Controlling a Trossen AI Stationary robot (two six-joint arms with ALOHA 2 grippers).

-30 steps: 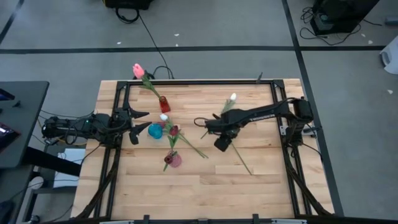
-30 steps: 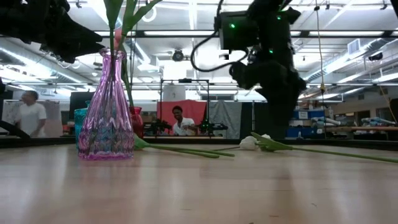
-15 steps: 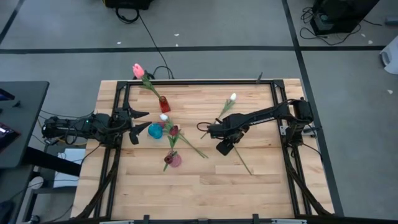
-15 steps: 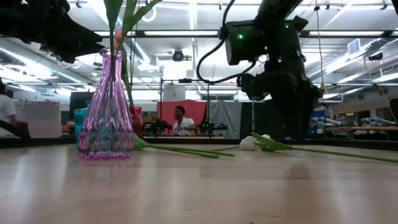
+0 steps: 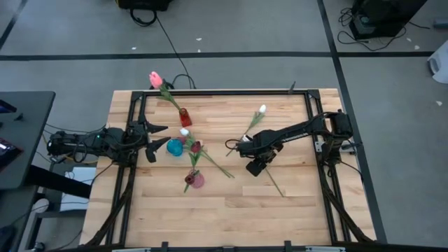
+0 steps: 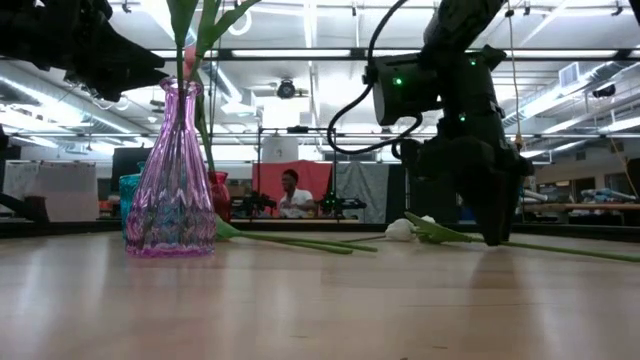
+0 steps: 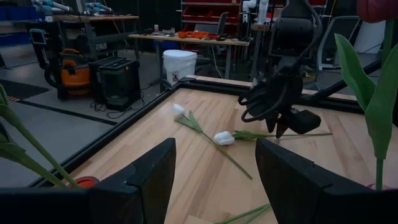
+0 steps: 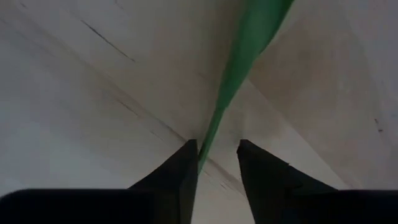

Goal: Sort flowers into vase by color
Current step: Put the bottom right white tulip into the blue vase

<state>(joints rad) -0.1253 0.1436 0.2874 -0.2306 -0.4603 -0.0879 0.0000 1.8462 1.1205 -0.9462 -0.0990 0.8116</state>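
Observation:
A white tulip [image 7: 222, 138] lies flat on the table, its green stem [image 8: 249, 50] running under my right gripper [image 8: 217, 155]. That gripper [image 6: 490, 238] points down at the table, open, with one finger on each side of the stem. A second white tulip [image 5: 262, 110] lies farther back. My left gripper [image 5: 155, 140] waits open at the table's left, beside the vases. The red vase [image 5: 185, 117] holds a pink tulip [image 5: 155, 79], the teal vase [image 5: 174, 147] nothing, and the pink vase [image 6: 172, 180] dark red ones [image 5: 195, 147]. My right gripper comes at the stem from above, fingers pointing down and standing across it. The stem [image 8: 208, 140] runs close along the inner edge of one finger [image 8: 183, 171]. I cannot tell whether it touches. The tulip lies flat on the table.
A dark frame [image 5: 210, 94] runs around the table's far and side edges. The three vases stand grouped left of centre. Bare wood [image 5: 231, 217] stretches along the near side. People and benches show in the room behind the table.
My right gripper has come down toward the table and shifted a little toward its right and near side, ending over the lying tulip's stem. The flowers and vases have kept their places.

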